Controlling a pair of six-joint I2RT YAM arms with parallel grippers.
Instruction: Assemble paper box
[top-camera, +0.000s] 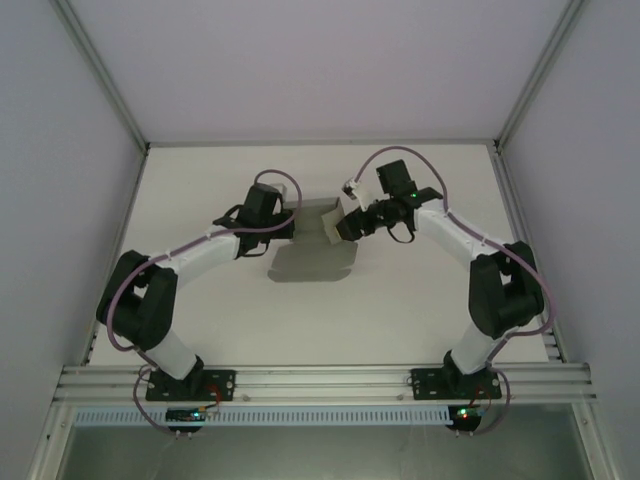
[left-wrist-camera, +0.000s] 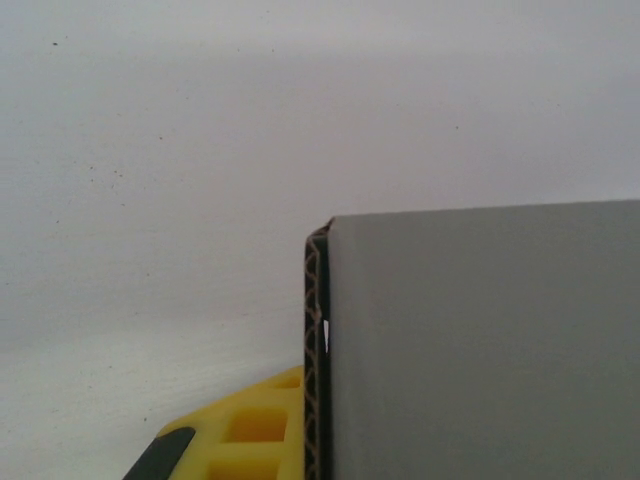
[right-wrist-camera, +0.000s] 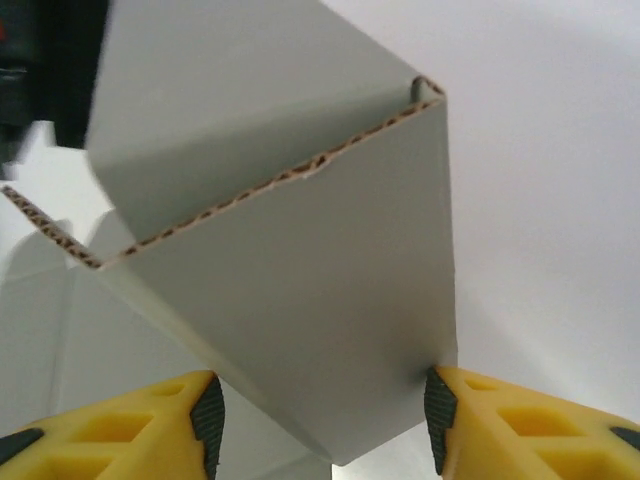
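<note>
Nearest the arm bases, the white table (top-camera: 420, 300) is smooth and matte. About midway between the two arms the paper box (top-camera: 312, 262) sits on it half made: a flat grey panel lies on the near side, and just beyond it the walls are raised from their folds. In the left wrist view the left fingers (left-wrist-camera: 250, 430), yellow plastic with open cells, are pressed together on one upright wall, one finger lying against its cut edge (left-wrist-camera: 318, 350) and the other hidden behind the panel. In the right wrist view the right fingers (right-wrist-camera: 500, 430) stand spread astride a folded corner flap. One black pad (right-wrist-camera: 437, 400) touches or nearly touches the flap's edge, and I cannot tell if they squeeze it. The cut edges show a brown fluted core between plain grey faces, so this is corrugated board: very light, I judge, stiff across each panel yet quick to hinge at a crease, and easily crushed or dented at an edge under a hard pinch. The matte faces should give fair friction. Best hold, to my mind, is flat on a panel's two faces close to a fold, not on a free corner, which would flex away. Farther off, past both wrists, the table runs bare white to the frame posts
</note>
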